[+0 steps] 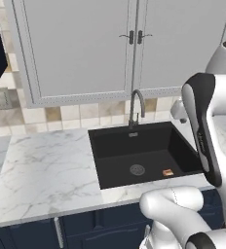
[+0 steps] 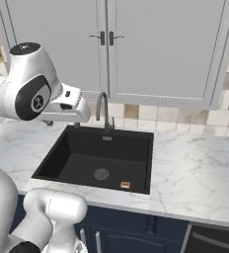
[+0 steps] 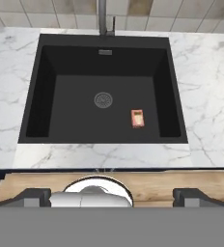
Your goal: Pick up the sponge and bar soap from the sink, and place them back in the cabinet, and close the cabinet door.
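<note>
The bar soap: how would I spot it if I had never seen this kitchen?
Find the black sink set in the marble counter, under the curved tap. On its floor, right of the round drain, lies the bar soap: a tiny orange-brown rectangle, the one bright thing in the basin.

I'm seeing flat, even rendered light on all three feeds, bright, no glare or hot spots. Shadows are soft and faint. The black sink (image 3: 104,91) reads dark but its floor detail stays legible. Slight low-res softness throughout, no edge distortion.
</note>
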{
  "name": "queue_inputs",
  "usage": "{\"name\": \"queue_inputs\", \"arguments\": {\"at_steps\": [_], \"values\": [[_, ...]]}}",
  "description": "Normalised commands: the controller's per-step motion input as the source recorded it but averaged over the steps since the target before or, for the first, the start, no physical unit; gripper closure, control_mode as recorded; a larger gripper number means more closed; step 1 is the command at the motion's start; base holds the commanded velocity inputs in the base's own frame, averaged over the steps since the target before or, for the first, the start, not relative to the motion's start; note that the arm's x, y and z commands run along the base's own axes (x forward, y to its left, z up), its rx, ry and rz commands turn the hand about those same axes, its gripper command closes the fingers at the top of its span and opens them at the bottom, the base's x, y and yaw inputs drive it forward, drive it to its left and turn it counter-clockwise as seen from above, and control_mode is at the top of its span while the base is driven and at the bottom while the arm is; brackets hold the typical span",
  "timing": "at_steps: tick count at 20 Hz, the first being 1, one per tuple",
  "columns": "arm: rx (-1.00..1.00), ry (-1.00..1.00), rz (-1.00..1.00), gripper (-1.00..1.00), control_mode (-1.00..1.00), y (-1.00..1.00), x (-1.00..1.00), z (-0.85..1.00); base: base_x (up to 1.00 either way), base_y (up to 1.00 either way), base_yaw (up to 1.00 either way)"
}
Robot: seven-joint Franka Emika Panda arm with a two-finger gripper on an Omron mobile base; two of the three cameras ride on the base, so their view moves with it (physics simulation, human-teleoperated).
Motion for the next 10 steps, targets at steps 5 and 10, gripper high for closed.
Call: {"name": "queue_inputs", "arguments": {"at_steps": [5,10], "values": [[0.0,0.0,0.0,-1.0,-1.0,0.0,0.14,-0.03,0.0,0.0,0.0],[0.0,0.0,0.0,-1.0,-1.0,0.0,0.11,-0.08,0.0,0.0,0.0]]}}
